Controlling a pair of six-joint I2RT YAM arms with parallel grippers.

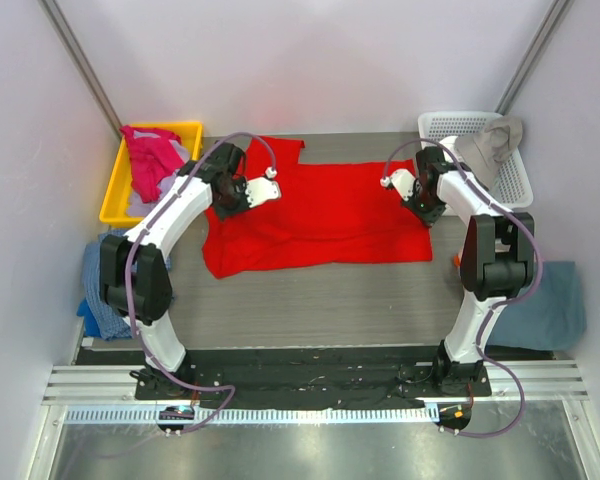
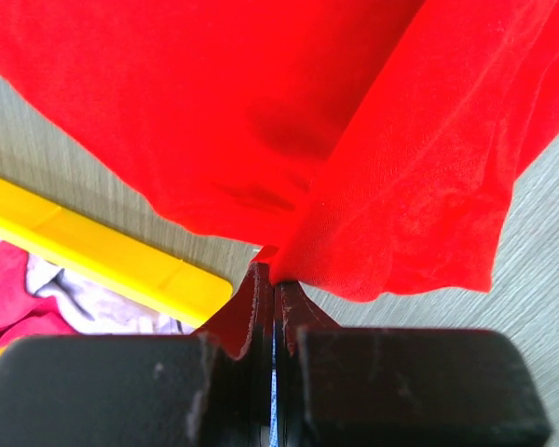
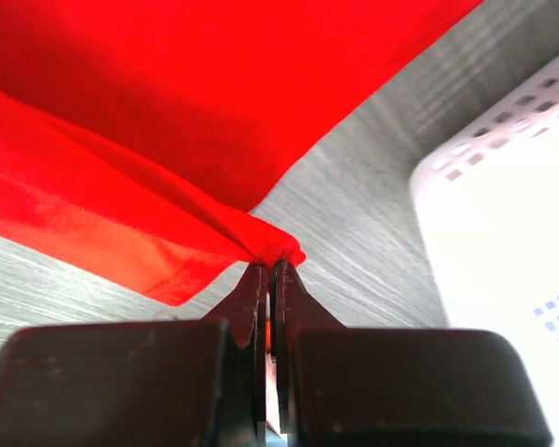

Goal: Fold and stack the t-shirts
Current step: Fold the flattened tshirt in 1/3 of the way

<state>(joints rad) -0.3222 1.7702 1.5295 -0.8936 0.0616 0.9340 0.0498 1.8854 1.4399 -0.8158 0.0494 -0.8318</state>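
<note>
At the centre of the overhead frame, the red t-shirt (image 1: 320, 215) lies spread on the grey table (image 1: 330, 300). My left pincer (image 2: 272, 277) is pressed together, pinching a fold of cloth at the shirt's left side. My right pincer (image 3: 271, 264) is likewise clamped on a bunched corner at its right side. The yellow bin (image 1: 115, 205), holding a pink shirt (image 1: 152, 158), sits near my left pincer at upper left. The white basket (image 1: 520, 185) is close beside my right pincer at upper right. The widest open stretch of table runs below the shirt's lower edge.
</note>
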